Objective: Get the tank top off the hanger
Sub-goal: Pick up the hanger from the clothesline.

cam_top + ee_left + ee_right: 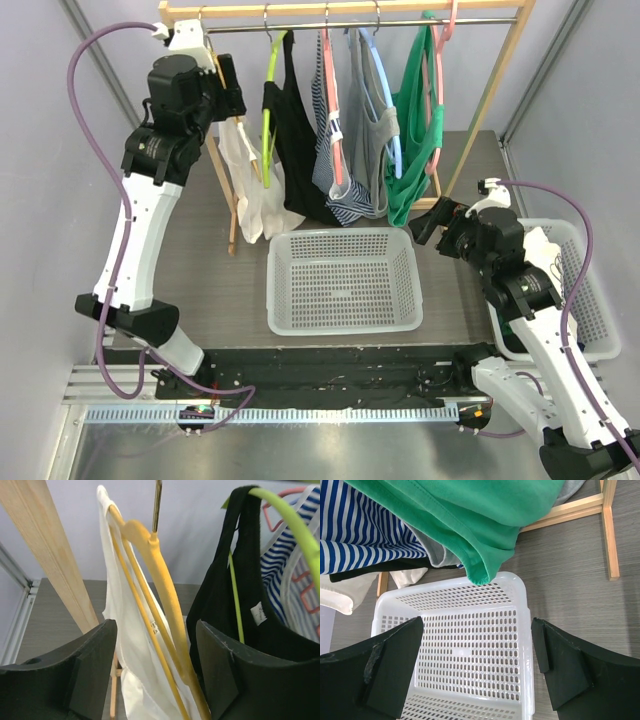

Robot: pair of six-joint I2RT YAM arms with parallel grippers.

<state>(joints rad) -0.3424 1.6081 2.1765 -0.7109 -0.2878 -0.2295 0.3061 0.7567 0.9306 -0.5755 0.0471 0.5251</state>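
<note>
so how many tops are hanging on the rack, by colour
white top: 1
black top: 1
blue-and-white striped top: 1
grey top: 1
green top: 1
total: 5

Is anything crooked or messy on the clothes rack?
Not really. Nothing is spilled or broken. The white tank top just hangs a bit bunched on its yellow hanger at the rack's left end.
</note>
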